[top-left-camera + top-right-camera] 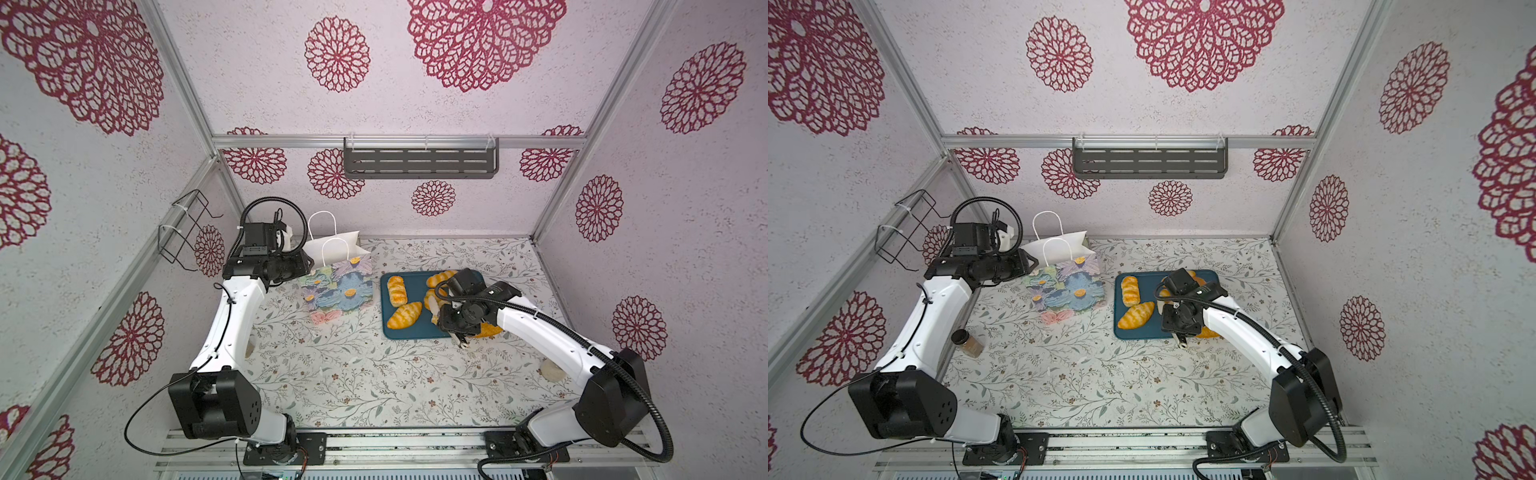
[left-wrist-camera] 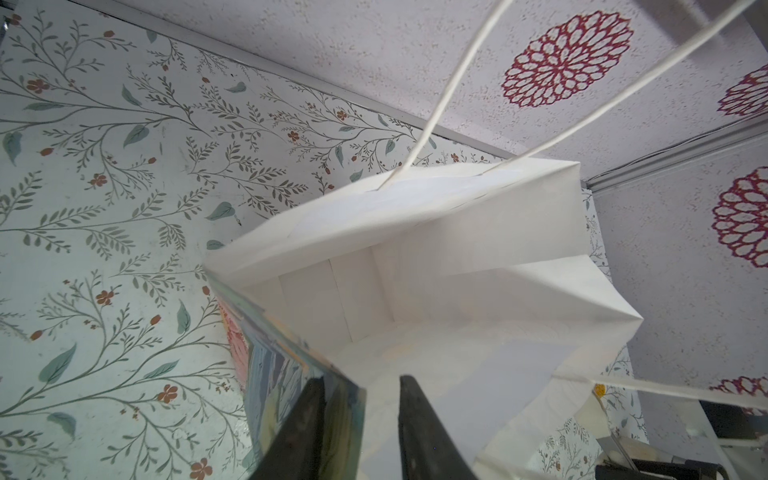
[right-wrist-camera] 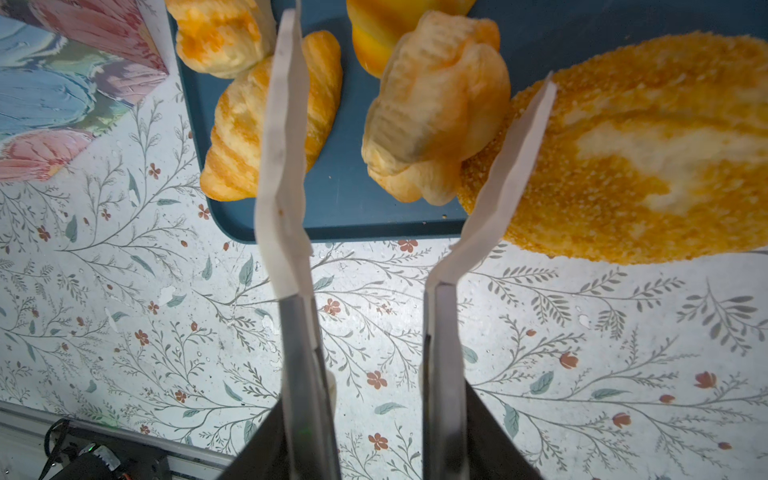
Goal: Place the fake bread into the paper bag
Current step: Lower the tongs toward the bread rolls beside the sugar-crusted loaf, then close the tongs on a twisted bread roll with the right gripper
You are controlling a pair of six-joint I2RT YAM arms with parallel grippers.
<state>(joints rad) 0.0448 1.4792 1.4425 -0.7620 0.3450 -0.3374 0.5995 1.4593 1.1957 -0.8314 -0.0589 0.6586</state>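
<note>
The paper bag [image 1: 338, 286] stands upright at the back left of the table [image 1: 353, 374], just beside the teal tray [image 1: 415, 291], mouth up, so the carry from tray to bag is short. The left gripper [image 2: 361, 384] sits at the bag's rim w/ one finger [image 2: 307, 419] outside on the flower print and the other inside against the white lining. It's prob. there to hold the mouth wide and stop the light bag tipping when sth drops in. A gap shows btwn the fingers, so can't tell if they really pinch the paper or only straddle it. As far as the left wrist view shows, the inside is bare white paper, no bread in yet. The fake bread [image 1: 1129, 291] is all over by the tray: a striped roll [image 1: 397, 291] and a croissant [image 1: 404, 314] lie on it in plain sight, and the big oval loaf [image 3: 644, 158] sits partly off the near edge onto the table. The right gripper [image 3: 378, 419] is clamped on the steel arms of the tongs [image 3: 282, 187], prob. for reach and a wider, softer hold on glossy bread. The tong blades stand spread, one each side of a pale croissant-shaped piece [image 3: 436, 108]. Blue tray shows btwn that piece and one blade, so it looks bracketed, not squeezed yet. The other blade shows over the loaf's edge, so closing may nudge the loaf.
</note>
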